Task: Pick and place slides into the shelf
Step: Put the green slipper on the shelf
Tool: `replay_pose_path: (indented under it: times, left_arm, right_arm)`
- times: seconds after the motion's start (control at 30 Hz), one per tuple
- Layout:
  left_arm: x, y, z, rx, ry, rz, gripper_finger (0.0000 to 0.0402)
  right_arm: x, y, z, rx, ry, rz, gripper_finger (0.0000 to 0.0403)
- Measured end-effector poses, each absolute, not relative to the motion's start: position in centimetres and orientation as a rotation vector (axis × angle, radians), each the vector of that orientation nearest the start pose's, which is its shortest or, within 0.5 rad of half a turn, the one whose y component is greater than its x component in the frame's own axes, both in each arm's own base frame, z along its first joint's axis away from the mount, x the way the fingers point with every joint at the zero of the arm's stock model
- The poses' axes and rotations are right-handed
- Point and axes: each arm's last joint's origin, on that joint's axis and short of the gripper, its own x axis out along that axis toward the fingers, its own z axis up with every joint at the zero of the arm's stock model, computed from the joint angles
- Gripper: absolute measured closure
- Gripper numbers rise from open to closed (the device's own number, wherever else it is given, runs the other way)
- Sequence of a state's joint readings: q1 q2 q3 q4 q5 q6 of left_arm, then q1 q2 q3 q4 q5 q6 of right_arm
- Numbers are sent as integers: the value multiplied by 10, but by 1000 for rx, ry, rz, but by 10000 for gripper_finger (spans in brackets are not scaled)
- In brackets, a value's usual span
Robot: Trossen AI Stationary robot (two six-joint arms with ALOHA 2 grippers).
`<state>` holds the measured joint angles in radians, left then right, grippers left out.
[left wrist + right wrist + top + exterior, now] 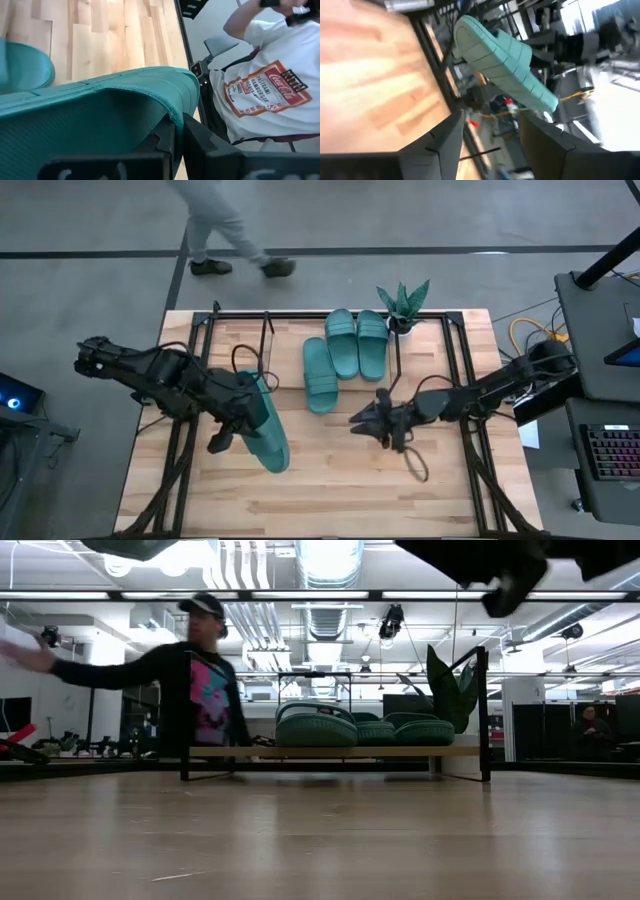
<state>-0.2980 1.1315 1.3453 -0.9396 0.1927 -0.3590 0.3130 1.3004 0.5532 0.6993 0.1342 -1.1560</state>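
Observation:
Three teal slides lie on the shelf's wood board, soles down; the low view shows them side by side on the board. Another slide hangs over the table's middle left, with my left gripper shut on it. To its right, my right gripper stands open and holds nothing. It points level toward that slide, whose ribbed sole shows in the right wrist view beyond and above the open fingers. My left gripper pinches a thin teal edge of the slide between its two fingers; whether that edge is the strap's or the sole's I cannot tell. The fingers come slanting down from the table's left. The slide is lifted clear of the table and tilted.
A spiky potted plant stands at the shelf's far right corner. The shelf's black rods rise at its ends. A person walks beyond the far edge, and another person's white shirt shows in the left wrist view. Bare wood lies toward the near edge.

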Motion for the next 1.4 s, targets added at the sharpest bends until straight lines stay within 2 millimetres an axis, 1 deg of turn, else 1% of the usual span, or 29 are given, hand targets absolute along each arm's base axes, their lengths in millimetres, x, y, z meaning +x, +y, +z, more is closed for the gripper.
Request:
replay_pose_path:
  times: [0.07, 0.23, 0.33, 0.47, 0.63, 0.9, 0.97, 1.1, 1.2, 1.4]
  left_arm:
    - [197, -62, 389, -312, 808, -323, 402]
    - [200, -54, 388, -341, 812, -317, 402]
    - [201, -53, 386, -347, 817, -314, 402]
    - [203, -53, 384, -344, 827, -314, 402]
    - [205, -54, 383, -342, 837, -313, 402]
    - [205, -53, 382, -314, 840, -322, 402]
    - [206, -54, 381, -314, 847, -321, 402]
    - [207, -54, 380, -299, 846, -327, 401]
    - [207, -54, 380, -297, 846, -327, 401]
    - [207, -54, 380, -294, 845, -326, 401]
  right_arm:
    - [266, 89, 235, -1243, -41, 158, 216]
    - [290, 115, 232, -1457, 37, 122, 209]
    - [305, 124, 232, -1537, 83, 77, 209]
    - [322, 130, 228, -1625, 127, 70, 209]
    - [341, 139, 233, -1671, 107, 55, 209]
    - [363, 149, 242, -1730, 91, 63, 209]
    - [368, 151, 240, -1743, 116, 85, 209]
    - [378, 156, 241, -1753, 134, 106, 209]
    - [381, 157, 240, -1763, 155, 130, 209]
    - [382, 157, 244, -1757, 133, 145, 209]
